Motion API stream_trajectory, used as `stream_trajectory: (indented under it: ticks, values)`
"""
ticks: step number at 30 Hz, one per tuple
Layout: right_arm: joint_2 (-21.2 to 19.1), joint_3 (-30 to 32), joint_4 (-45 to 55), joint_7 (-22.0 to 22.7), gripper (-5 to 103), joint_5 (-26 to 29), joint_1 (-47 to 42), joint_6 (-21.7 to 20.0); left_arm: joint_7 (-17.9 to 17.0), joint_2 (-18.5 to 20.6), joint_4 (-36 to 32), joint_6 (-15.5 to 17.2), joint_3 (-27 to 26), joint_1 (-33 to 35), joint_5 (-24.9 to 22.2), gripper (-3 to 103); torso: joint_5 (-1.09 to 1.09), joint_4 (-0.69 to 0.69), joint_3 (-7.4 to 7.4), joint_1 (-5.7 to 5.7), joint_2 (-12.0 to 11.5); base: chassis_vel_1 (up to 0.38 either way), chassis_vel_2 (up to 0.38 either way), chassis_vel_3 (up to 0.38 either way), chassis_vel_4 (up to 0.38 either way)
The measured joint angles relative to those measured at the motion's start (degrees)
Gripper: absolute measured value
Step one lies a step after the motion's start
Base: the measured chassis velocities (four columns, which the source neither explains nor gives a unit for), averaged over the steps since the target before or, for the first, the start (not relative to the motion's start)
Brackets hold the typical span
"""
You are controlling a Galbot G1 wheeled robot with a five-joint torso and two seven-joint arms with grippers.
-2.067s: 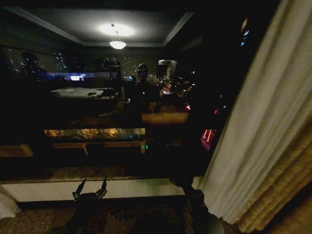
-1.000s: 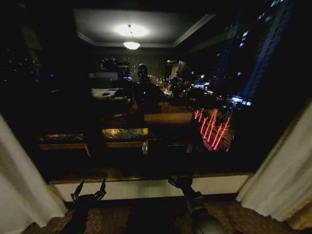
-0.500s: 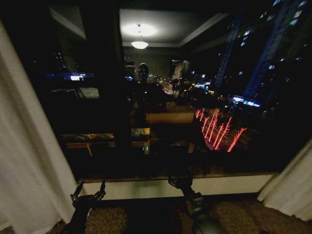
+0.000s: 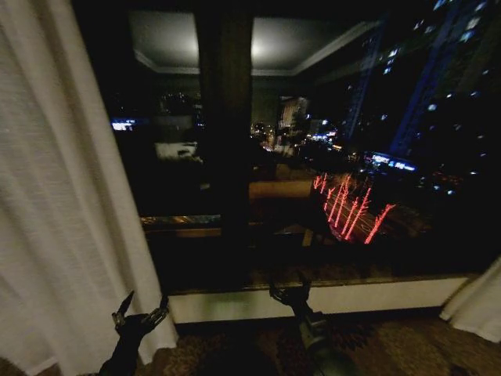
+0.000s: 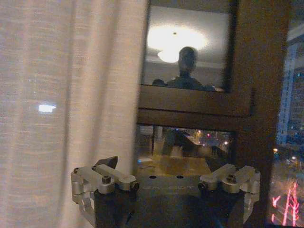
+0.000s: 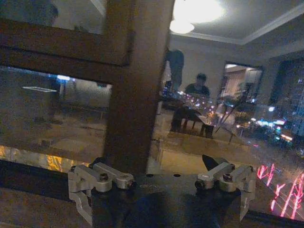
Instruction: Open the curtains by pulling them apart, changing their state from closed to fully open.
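Both tools hang low before the dark window, each with its fingers spread wide and holding nothing. Left tool (image 4: 141,310) sits just beside the lower edge of the left curtain panel (image 4: 63,204), not touching it as far as the head view shows; in the left wrist view that tool (image 5: 166,183) faces the sheer cream fabric (image 5: 66,104) and the brown window frame (image 5: 256,95). Right tool (image 4: 289,292) is near the sill (image 4: 368,296), to the right of the frame's upright post (image 4: 223,133); its wrist view shows it (image 6: 161,183) facing that post (image 6: 137,85). A 2nd curtain panel (image 4: 477,305) sits at the far right, well apart from the 1st.
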Motion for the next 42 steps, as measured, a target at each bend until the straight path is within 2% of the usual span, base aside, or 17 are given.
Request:
stream_trajectory:
  ticks: [14,19,20,22,23,27,32,42]
  values:
    - [0.3,-0.3,-0.5,0.1,100,0.1,0.0,1.3,0.1,1.2,3.0,-0.6,-0.8,-2.0,-0.6,100,-0.02,0.01,-0.01,0.00,0.0,0.308,0.305,-0.305,-0.315]
    - [0.3,-0.2,-1.2,0.2,100,0.2,0.3,2.4,-0.1,4.0,4.9,4.0,-0.2,-8.0,-1.0,100,-0.03,0.02,-0.01,0.00,0.0,0.079,0.046,-0.049,-0.050]
    - [0.4,0.1,-1.5,0.3,100,0.1,0.6,2.9,-0.4,5.7,5.6,5.9,0.6,-10.9,-1.1,100,0.01,0.00,-0.01,-0.01,0.0,0.000,0.000,0.000,0.000]
    - [0.4,0.2,-1.8,0.3,100,0.1,0.8,3.1,-1.0,6.8,6.1,7.1,1.1,-12.8,-1.2,100,0.03,0.00,0.00,-0.01,0.0,0.000,0.000,0.000,0.000]
    - [0.6,0.3,-2.3,0.5,100,0.1,1.1,3.5,-1.8,8.4,6.8,9.0,2.0,-15.4,-1.7,100,0.04,-0.03,0.01,0.00,0.0,-0.056,-0.056,0.022,0.045]
    - [1.1,0.2,-4.6,1.4,100,-0.7,2.2,5.4,-2.7,12.5,9.4,13.2,4.2,-21.7,-4.0,100,0.02,0.00,0.01,0.01,0.0,-0.039,-0.032,0.040,0.025]
    - [2.0,-0.3,-6.8,2.1,100,-3.1,2.2,7.5,-2.9,15.8,14.8,14.6,6.9,-26.4,-4.7,100,-0.04,0.01,0.01,0.01,0.0,0.000,0.000,0.000,0.000]
    - [2.8,-1.3,-10.7,3.5,100,-5.1,3.6,9.7,-1.9,19.7,20.3,15.0,11.8,-32.4,-5.7,100,0.00,0.00,0.01,0.00,0.0,0.000,0.000,0.000,0.000]
